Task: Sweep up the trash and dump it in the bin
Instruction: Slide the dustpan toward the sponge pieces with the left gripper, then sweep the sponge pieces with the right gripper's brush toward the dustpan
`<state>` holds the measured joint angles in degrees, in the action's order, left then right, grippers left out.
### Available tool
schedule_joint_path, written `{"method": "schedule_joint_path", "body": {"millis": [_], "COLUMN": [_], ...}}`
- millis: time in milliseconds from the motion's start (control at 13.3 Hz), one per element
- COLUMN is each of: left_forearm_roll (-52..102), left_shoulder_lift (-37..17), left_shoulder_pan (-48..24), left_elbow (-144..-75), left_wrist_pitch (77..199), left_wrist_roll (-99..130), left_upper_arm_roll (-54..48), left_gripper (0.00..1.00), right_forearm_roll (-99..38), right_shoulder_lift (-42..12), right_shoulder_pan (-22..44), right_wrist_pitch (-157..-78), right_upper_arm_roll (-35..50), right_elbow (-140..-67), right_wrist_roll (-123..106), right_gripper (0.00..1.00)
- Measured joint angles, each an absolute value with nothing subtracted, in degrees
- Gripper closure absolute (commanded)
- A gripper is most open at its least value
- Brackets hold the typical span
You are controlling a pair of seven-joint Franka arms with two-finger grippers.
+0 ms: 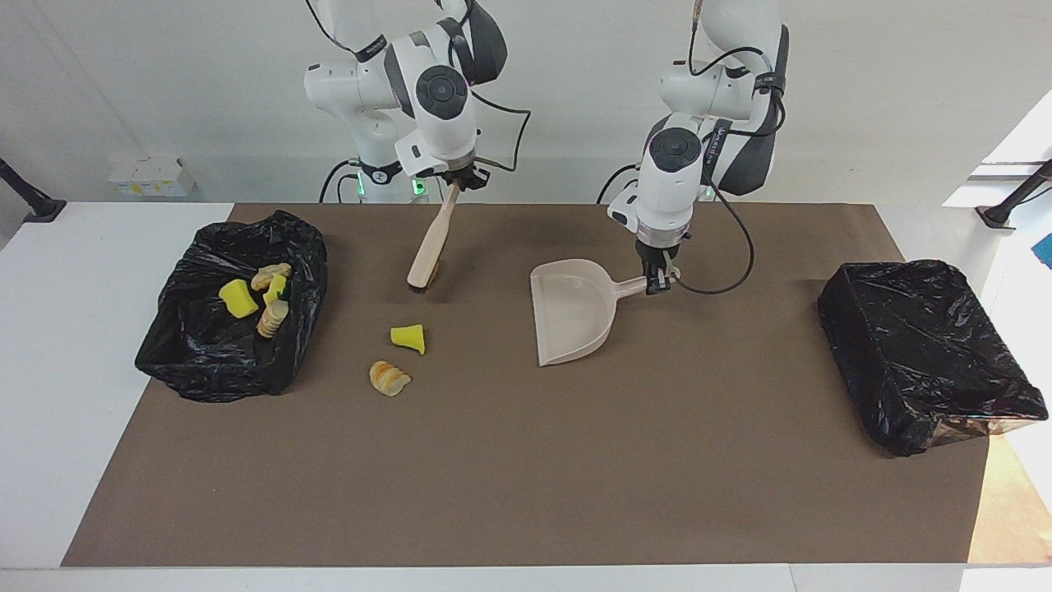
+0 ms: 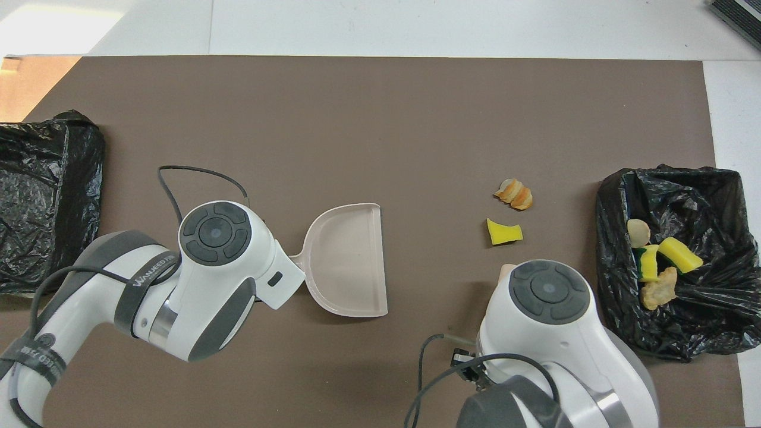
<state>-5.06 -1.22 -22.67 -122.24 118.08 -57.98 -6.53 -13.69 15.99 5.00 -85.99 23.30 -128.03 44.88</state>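
In the facing view, the right pincer [image 1: 454, 182] is pinching the top of the brush [image 1: 431, 247] handle, and the brush is hanging tilted with its bristles touching the table [image 1: 575, 460], nearer to the robots than the yellow sponge chunk [image 1: 408, 337]. The left pincer [image 1: 657, 278] is clamping the handle of the beige dustpan [image 1: 571, 319], which is lying flat on the table with its open lip pointing toward the right arm's side. The dustpan is sitting well apart from the sponge chunk, toward the left arm's end, and is carrying nothing. Just beside the sponge chunk, slightly farther from the robots, a tan croissant piece [image 1: 389, 378] is lying loose. The open black-lined bin [image 1: 205, 362] is standing near the sponge chunk toward the right arm's end, and several scraps [image 1: 261, 298] are already resting in it (yellow sponge bits and tan pieces). A second, bag-covered box [image 1: 920, 353] is sitting far toward the left arm's end.

In the overhead view, the right arm is covering its own pincer and most of the brush. The dustpan [image 2: 351, 261] is showing empty, the sponge chunk [image 2: 503, 232] and croissant piece [image 2: 514, 194] are lying side by side on the table, and the bin [image 2: 618, 249] is holding its scraps [image 2: 657, 267].

Most of the trash looks dumped; these two pieces seem to be all that is left to sweep and tip in.
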Motion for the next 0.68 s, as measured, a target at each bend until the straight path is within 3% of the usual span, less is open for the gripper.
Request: {"method": "schedule_joint_path", "body": {"millis": [376, 677], "left_forearm_roll": [-5.05, -5.05], "left_shoulder_lift": [-1.07, -0.89], "left_shoulder_pan": [-24.03, -26.11], "left_elbow": [-123.71, -126.23], "left_wrist_pitch": [118.52, 121.84], "left_wrist_roll": [-57.36, -54.74], "left_upper_arm_roll": [-6.54, -6.57], "left_gripper": [1.0, 1.0], "right_forearm_roll": [-13.66, -15.7], "right_shoulder_lift": [29.17, 27.96], "right_shoulder_pan": [5.69, 5.76], "right_wrist_pitch": [-94.74, -105.74], "right_upper_arm_roll": [24.0, 24.26], "right_elbow": [-147.18, -150.22], "right_wrist_roll": [42.17, 39.26], "right_gripper": [1.0, 1.0]}}
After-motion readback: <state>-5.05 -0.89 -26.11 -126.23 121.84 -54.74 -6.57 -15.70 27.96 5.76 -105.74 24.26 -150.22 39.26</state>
